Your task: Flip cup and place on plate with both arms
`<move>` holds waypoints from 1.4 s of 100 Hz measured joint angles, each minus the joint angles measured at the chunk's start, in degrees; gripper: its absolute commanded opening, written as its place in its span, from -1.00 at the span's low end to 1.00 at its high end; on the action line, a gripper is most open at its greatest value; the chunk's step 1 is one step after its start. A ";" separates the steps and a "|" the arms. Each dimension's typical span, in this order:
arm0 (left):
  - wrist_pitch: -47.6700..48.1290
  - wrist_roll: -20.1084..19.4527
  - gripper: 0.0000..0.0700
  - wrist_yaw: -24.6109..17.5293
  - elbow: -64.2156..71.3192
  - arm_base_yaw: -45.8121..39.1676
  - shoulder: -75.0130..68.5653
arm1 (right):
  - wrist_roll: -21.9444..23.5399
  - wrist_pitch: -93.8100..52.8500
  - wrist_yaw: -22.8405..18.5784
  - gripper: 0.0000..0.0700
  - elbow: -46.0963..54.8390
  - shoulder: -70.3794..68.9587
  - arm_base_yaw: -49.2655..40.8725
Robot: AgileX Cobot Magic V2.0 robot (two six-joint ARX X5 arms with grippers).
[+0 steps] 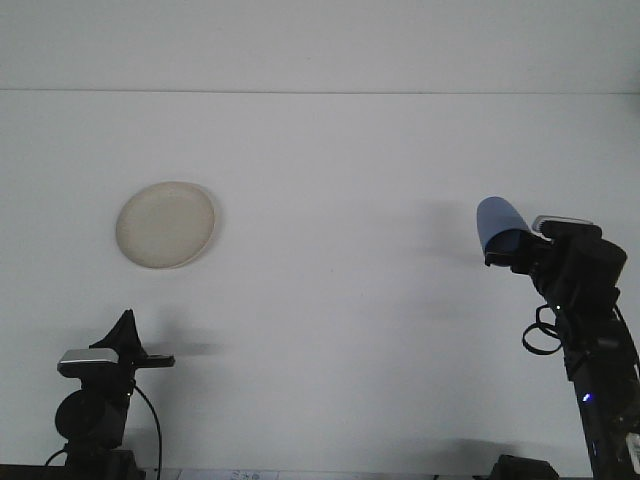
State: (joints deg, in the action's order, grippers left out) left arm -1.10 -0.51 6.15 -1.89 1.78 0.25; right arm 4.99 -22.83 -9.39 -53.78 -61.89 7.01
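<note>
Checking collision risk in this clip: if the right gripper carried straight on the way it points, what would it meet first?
Nothing, apparently: the right gripper, shut on the blue cup, points up-left over bare table; depth is unclear.

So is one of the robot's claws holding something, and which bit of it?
Yes. The right claw is holding the blue cup by its lower end, tilted. The left claw holds nothing.

Lab-style robot test bench. Plain white table (330, 330), bare white wall (320, 40) behind. Two black arms on stands at near edge, cables (150, 420) dangling. Lone props: cream plate (166, 224), blue cup (497, 222).
</note>
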 measured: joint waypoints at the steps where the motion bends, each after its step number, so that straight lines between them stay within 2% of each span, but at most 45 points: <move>1: 0.00 0.00 -0.96 0.00 0.00 0.00 0.00 | 0.00 -1.70 0.00 -1.00 -0.90 0.00 -0.52; 16: 0.00 0.00 -0.96 0.00 0.00 0.00 0.00 | -0.11 -26.91 0.00 -1.00 -12.04 -2.45 -11.39; 30: 0.00 0.00 -0.96 0.00 0.00 0.00 0.00 | -0.11 -39.52 0.74 -1.00 -18.73 -6.75 -24.04; 45: 0.00 0.00 -0.96 0.00 0.00 0.00 0.00 | 0.37 -43.60 3.28 -1.00 -21.94 -13.49 -38.51; 65: -0.02 0.00 -0.96 0.00 0.00 0.00 0.00 | 0.83 -46.88 3.45 -1.00 -22.27 -24.46 -53.00; 82: -0.02 0.00 -0.96 0.00 0.00 0.00 0.00 | 0.87 -47.69 6.05 -1.00 -22.27 -30.21 -60.19; 99: 0.00 0.00 -0.96 0.00 0.00 0.00 0.00 | 1.09 -47.67 6.16 -0.98 -22.95 -31.43 -62.88; 102: 0.00 0.00 -0.96 0.00 0.00 0.00 0.00 | 1.29 -47.58 6.19 -0.93 -23.04 -31.52 -63.06; 105: -0.02 0.00 -0.96 0.00 0.00 0.00 0.00 | 1.44 -47.43 6.19 -0.79 -23.06 -31.56 -63.17; 115: 0.00 0.00 -0.96 0.00 0.00 0.00 0.00 | 2.05 -46.58 6.23 0.08 -23.04 -31.95 -63.39; 120: 0.00 0.00 -0.96 0.00 0.00 0.00 0.00 | 2.47 -46.51 6.27 0.32 -23.04 -32.24 -63.43; 140: 0.00 0.00 -0.96 0.00 0.00 0.00 0.00 | 2.89 -44.83 6.40 0.33 -23.30 -31.87 -63.43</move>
State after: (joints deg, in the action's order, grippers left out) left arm -1.10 -0.51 6.15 -1.89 1.78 0.25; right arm 7.88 -67.66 -2.98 -77.08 -93.76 -56.42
